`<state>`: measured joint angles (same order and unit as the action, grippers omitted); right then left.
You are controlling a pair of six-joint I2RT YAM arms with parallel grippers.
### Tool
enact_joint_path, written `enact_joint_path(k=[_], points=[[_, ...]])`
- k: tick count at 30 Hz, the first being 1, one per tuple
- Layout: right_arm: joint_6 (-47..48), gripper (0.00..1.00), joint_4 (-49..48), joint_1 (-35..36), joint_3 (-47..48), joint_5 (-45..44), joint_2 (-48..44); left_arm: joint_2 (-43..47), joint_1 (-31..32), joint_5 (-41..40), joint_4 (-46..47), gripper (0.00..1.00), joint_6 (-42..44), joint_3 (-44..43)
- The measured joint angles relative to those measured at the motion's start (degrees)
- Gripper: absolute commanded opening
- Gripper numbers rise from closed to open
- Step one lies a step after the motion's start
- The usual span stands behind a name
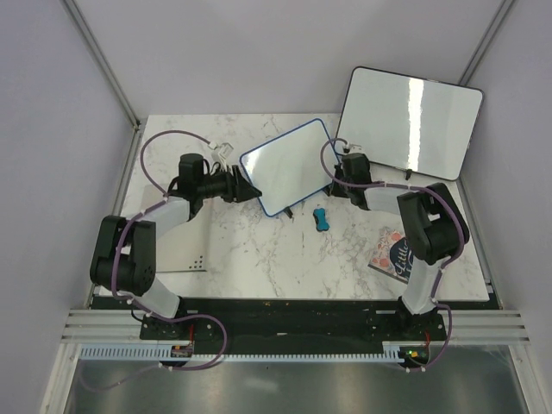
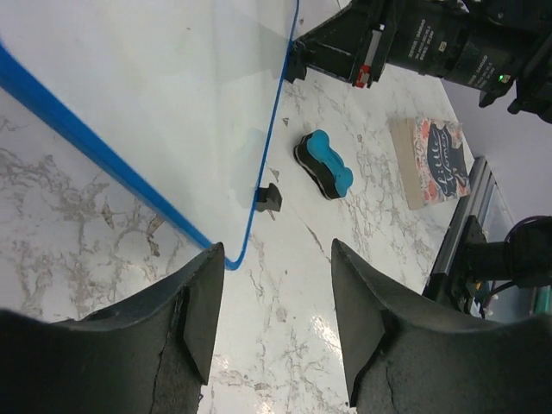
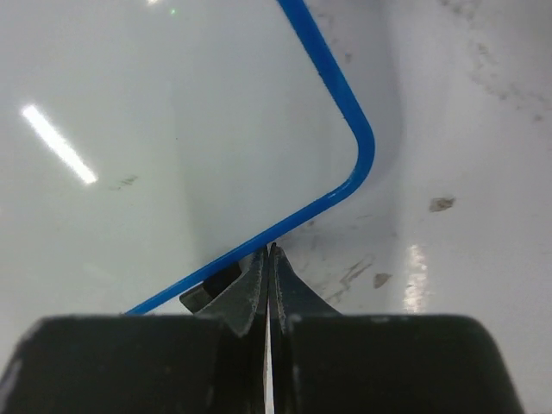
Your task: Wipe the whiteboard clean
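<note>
Evidently the small rectangular whiteboard with the blue rounded frame (image 1: 287, 166) sits mid-table, tilted with its white face up. Its long axis runs from near left to far right. No dark writing shows on it, only faint specks. The right gripper (image 3: 269, 254), fingers pressed together, meets the frame beside a rounded corner, probably to steady the board; whether it pinches anything I cannot tell. The left gripper (image 2: 276, 253) gapes wide and empty just off the board's left corner. The blue-and-black dumbbell-shaped eraser (image 1: 322, 217) lies ungrasped on the white marble table (image 1: 259, 250), just near of the board.
</note>
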<state>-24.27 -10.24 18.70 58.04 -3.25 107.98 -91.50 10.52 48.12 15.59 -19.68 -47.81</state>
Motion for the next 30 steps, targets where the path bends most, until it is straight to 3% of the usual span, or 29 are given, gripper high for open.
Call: enact_joint_path(k=[9,14,18,20,25,30], points=[[-1.38,0.00,-1.07,9.49,-1.81,0.02,-0.42,5.97,-0.09,-8.37,-7.98,0.61,0.81,0.00],[-2.64,0.00,-1.51,11.63,-4.26,-0.70,-2.25,8.35,-0.24,-13.35,-11.69,0.81,0.87,0.00],[-2.89,0.00,0.96,11.78,-7.23,-4.76,-6.23,9.81,-0.46,-18.78,-15.96,0.87,0.79,-0.74],[-2.43,0.10,3.13,11.78,-8.35,-7.34,-9.49,9.88,-0.55,-21.94,-18.64,0.88,0.76,-2.01],[-0.13,0.71,6.51,11.72,-8.61,-13.27,-20.57,9.92,-0.72,-25.62,-22.43,0.88,0.79,-4.57],[1.60,0.94,8.15,11.34,-7.93,-17.18,-27.12,10.40,-0.76,-26.03,-23.19,0.92,0.81,-4.74]])
